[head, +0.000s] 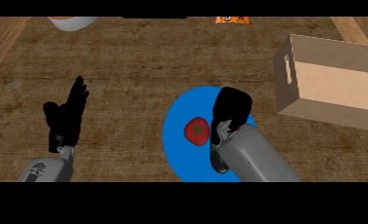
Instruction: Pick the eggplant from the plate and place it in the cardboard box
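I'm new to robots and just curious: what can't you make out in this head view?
- Right hand: over the blue plate; its fingers don't show, nor whether it holds anything.
- Eggplant: none visible; only a red item lies on the plate.
- Plate: lower edge cut off, right side hidden by the forearm.
- Box: right side cut off.
- White dish and orange packet: cut off at the top.

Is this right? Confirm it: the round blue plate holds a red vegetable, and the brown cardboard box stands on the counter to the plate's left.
Wrong side. In the head view the brown cardboard box stands to the right of the round blue plate, which does hold a red vegetable.
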Controlling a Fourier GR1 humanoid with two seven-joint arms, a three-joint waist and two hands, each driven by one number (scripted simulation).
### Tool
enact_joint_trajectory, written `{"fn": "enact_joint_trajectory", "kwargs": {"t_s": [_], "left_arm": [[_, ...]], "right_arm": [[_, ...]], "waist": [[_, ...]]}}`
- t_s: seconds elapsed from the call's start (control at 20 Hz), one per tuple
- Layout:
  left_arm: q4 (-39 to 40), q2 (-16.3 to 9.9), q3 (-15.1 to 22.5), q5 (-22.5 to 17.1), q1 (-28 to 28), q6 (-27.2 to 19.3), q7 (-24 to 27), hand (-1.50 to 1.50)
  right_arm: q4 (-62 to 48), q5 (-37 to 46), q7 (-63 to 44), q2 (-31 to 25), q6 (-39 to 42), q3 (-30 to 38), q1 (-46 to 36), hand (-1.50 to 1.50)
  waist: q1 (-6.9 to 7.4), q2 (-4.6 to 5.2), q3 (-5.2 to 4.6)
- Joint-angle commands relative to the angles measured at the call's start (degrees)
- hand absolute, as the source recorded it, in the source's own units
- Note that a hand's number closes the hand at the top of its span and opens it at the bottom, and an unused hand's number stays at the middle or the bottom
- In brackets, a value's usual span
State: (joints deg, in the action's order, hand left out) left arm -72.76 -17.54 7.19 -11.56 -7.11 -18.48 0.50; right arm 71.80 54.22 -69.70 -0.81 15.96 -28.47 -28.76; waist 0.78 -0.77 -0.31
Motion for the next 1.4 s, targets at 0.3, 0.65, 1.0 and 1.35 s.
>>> {"fn": "enact_joint_trajectory", "kwargs": {"t_s": [0.3,0.65,1.0,1.35], "left_arm": [[-2.3,2.4,-0.1,2.0,2.6,-1.6,0.6,0.00],[-0.2,1.4,-1.4,0.5,3.8,-1.5,0.4,0.00],[-2.8,-0.6,-3.2,0.1,4.8,-1.4,-0.3,0.00],[-3.6,-0.8,-3.6,-0.5,5.9,-0.6,-0.2,0.00]], "right_arm": [[3.3,5.7,-2.3,0.5,1.4,-6.5,5.1,1.50],[29.6,-4.3,35.0,-18.5,0.0,-17.1,19.1,1.50],[55.7,-7.0,46.3,-41.0,-6.1,-9.5,31.4,1.50],[74.9,-17.1,47.7,-48.2,-10.6,7.5,41.8,1.50]], "waist": [[-0.87,0.62,0.31],[-4.95,-0.72,0.49],[-5.17,-0.46,0.49],[-5.33,-0.13,0.44]]}}
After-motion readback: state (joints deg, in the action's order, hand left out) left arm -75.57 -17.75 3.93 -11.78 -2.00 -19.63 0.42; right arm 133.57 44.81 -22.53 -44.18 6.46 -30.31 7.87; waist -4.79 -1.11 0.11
